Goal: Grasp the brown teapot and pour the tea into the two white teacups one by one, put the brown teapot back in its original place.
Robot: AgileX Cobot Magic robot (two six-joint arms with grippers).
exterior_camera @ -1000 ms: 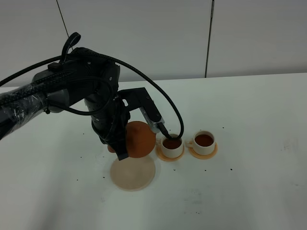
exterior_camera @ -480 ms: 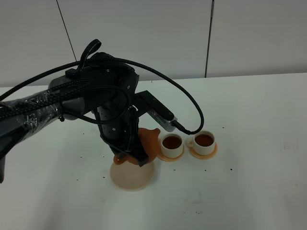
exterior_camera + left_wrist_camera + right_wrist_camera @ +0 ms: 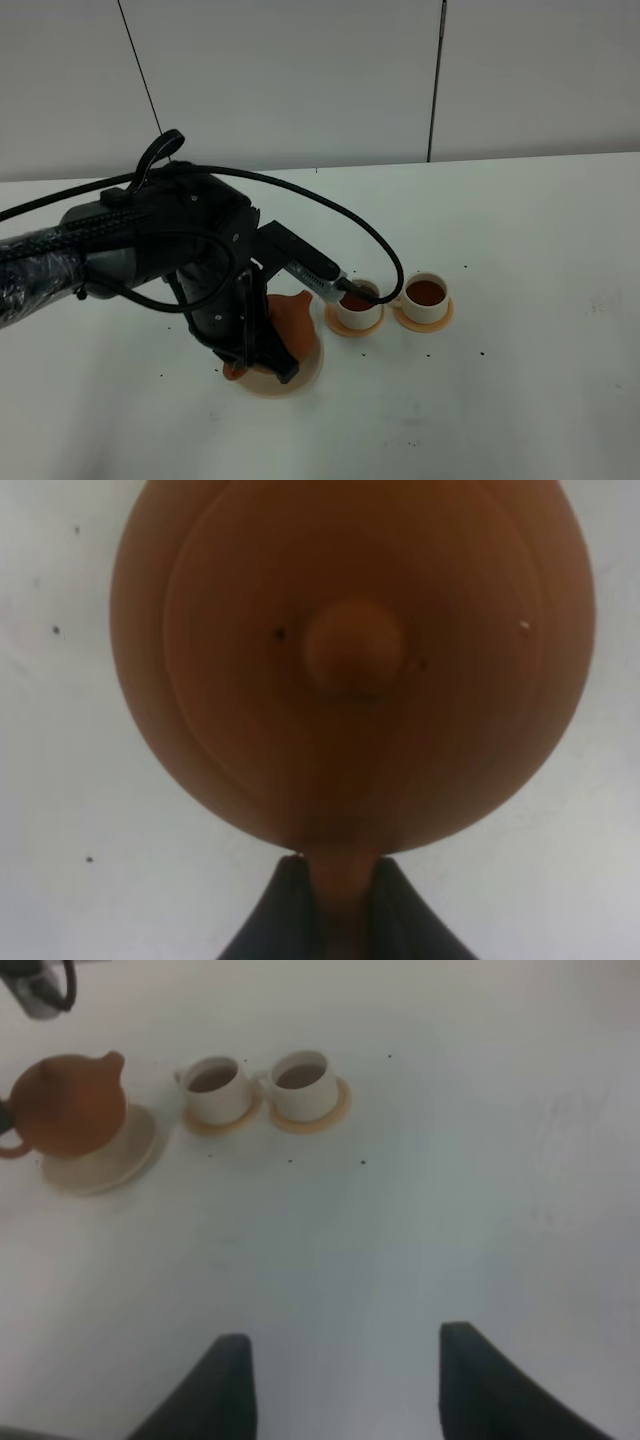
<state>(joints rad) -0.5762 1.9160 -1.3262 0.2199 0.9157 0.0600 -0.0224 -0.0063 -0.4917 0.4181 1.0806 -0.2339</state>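
The left gripper (image 3: 338, 900) is closed on the handle of the teapot (image 3: 352, 660), which reaches out in front of its jaws, over the beige trivet (image 3: 100, 1165). The right gripper (image 3: 345, 1385) is wide open and empty; the two cups (image 3: 262, 1085) stand far ahead of it.
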